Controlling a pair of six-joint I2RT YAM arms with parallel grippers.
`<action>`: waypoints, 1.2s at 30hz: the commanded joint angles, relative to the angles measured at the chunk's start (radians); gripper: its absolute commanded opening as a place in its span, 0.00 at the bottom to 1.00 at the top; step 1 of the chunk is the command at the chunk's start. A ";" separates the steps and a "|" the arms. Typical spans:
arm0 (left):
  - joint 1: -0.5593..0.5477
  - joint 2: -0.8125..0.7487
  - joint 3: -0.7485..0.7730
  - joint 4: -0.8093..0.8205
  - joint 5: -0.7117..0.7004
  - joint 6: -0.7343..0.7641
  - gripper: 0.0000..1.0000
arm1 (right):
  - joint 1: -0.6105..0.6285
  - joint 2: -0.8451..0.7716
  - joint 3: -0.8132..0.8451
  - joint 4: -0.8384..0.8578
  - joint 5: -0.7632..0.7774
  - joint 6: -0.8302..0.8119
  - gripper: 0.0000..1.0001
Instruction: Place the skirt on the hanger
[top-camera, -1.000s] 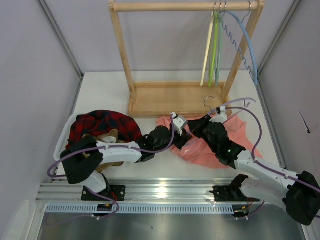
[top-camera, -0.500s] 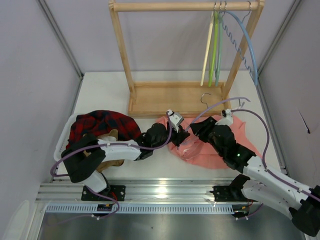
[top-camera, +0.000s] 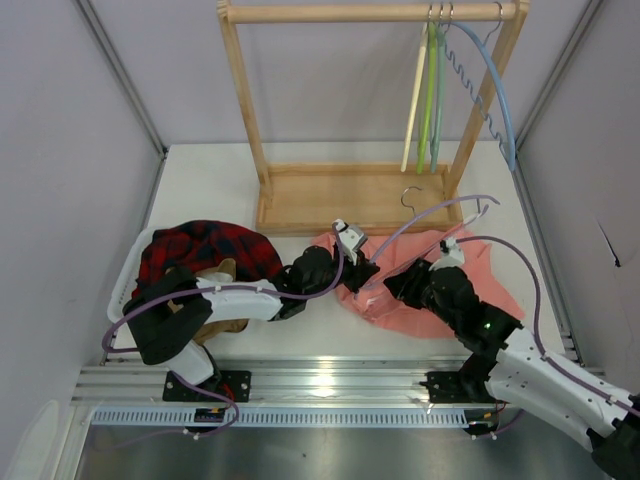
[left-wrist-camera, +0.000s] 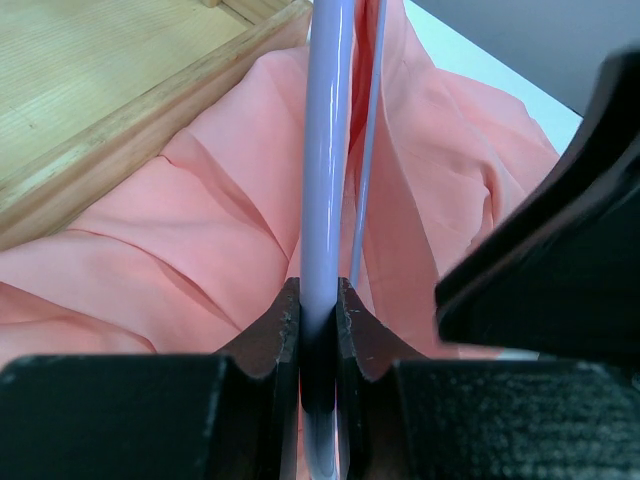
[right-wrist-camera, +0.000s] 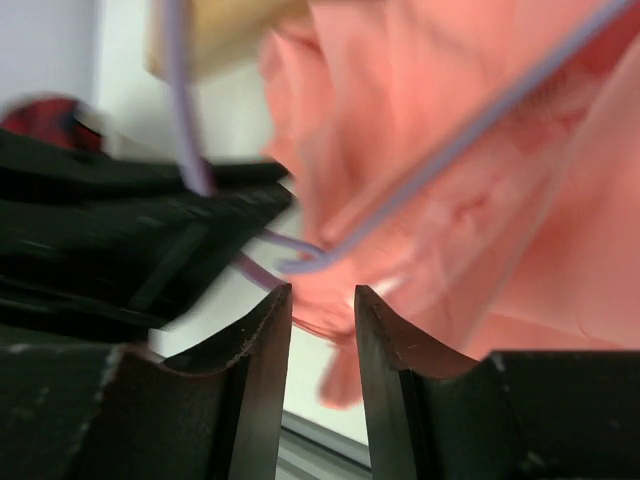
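The salmon-pink skirt lies crumpled on the table in front of the wooden rack. The lilac hanger lies slanted over it, hook toward the rack. My left gripper is shut on the hanger's lower end; in the left wrist view the lilac bar runs up from my clamped gripper over the skirt. My right gripper hovers over the skirt's middle. In the right wrist view it stands narrowly open, with skirt and hanger beyond it.
The wooden rack's base stands just behind the skirt, with cream, green and light blue hangers on its rail. A white basket with a red-and-black plaid garment sits at the left. The left arm is close beside my right gripper.
My right gripper has drawn back toward the near edge, still over the skirt's middle. The hanger's far end has stayed in about the same place. My left gripper has barely moved.
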 joint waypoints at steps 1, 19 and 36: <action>0.005 -0.021 0.000 0.099 0.020 0.010 0.00 | 0.044 0.024 -0.055 0.055 -0.025 -0.066 0.37; 0.007 -0.049 -0.014 0.070 0.023 0.029 0.00 | 0.104 0.286 -0.101 0.225 0.087 -0.045 0.42; 0.005 -0.046 -0.016 0.074 0.000 0.015 0.00 | 0.147 0.350 -0.193 0.423 0.193 0.035 0.45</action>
